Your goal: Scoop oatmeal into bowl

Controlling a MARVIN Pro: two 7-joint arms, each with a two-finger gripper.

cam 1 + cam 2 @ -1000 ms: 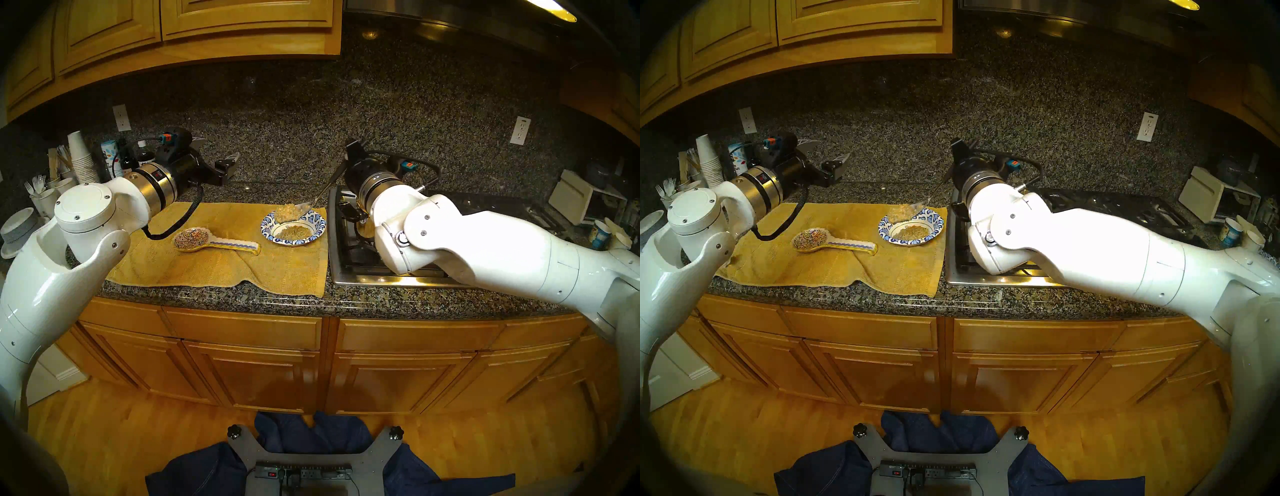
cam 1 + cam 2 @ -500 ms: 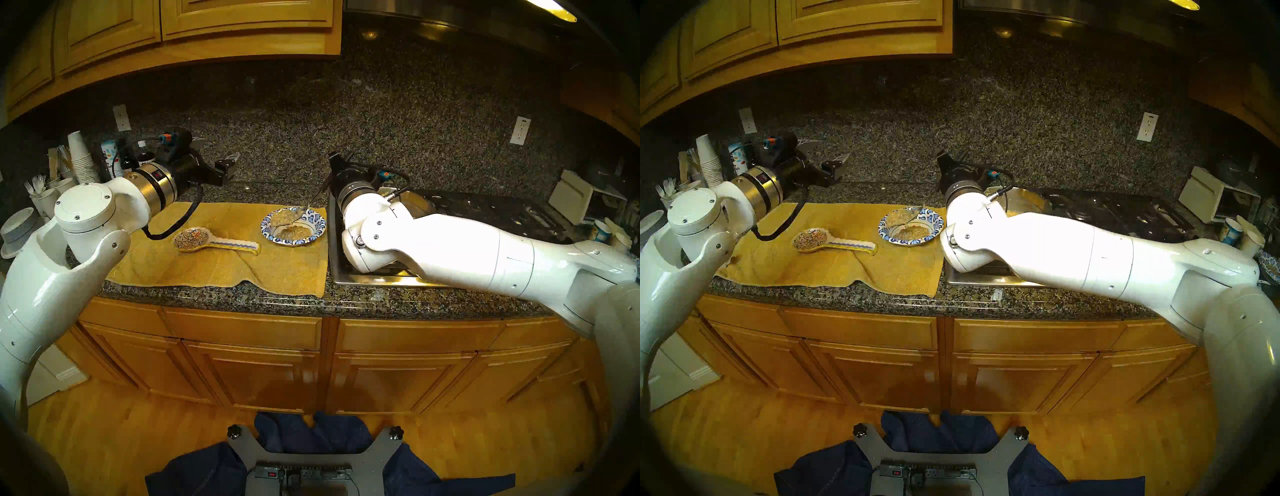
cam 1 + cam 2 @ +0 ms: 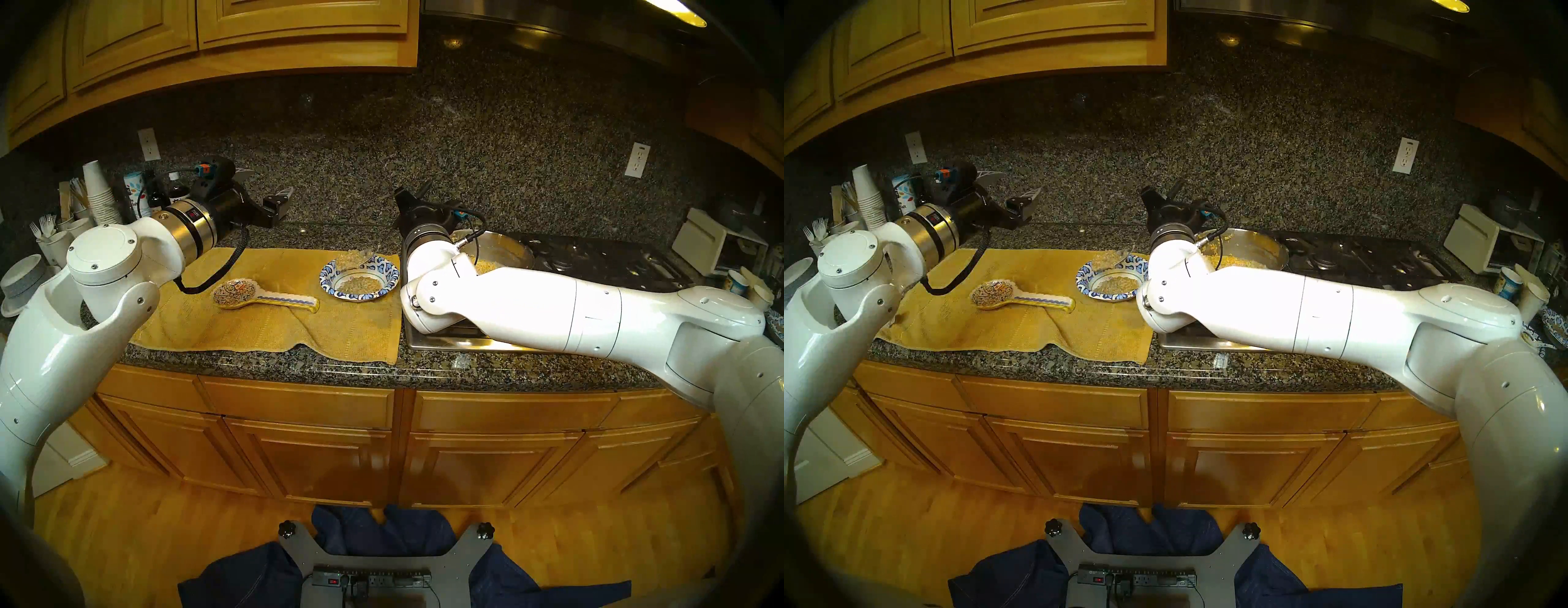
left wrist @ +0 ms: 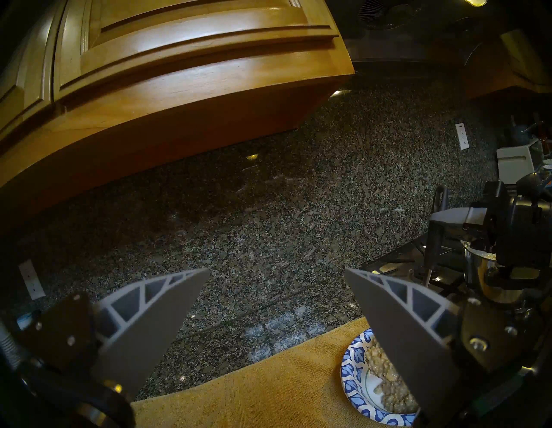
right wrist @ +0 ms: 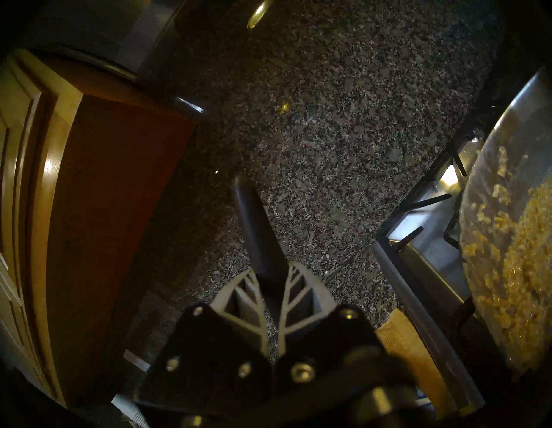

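Right jaws clamping spoon [image 3: 360, 256] handle, bowl [image 3: 359, 281] beneath

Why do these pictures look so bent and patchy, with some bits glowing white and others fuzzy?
Both head views: fisheye lenses bow the counter and darken the corners; the right arm glares white. Head right view: the spoon with its oatmeal is smeared. Right wrist view: dim, with the right gripper blurred close up.

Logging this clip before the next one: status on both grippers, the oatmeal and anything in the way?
Left gripper open, idle. Right gripper shut on spoon, loaded with oatmeal, over bowl. Pot behind; path clear.
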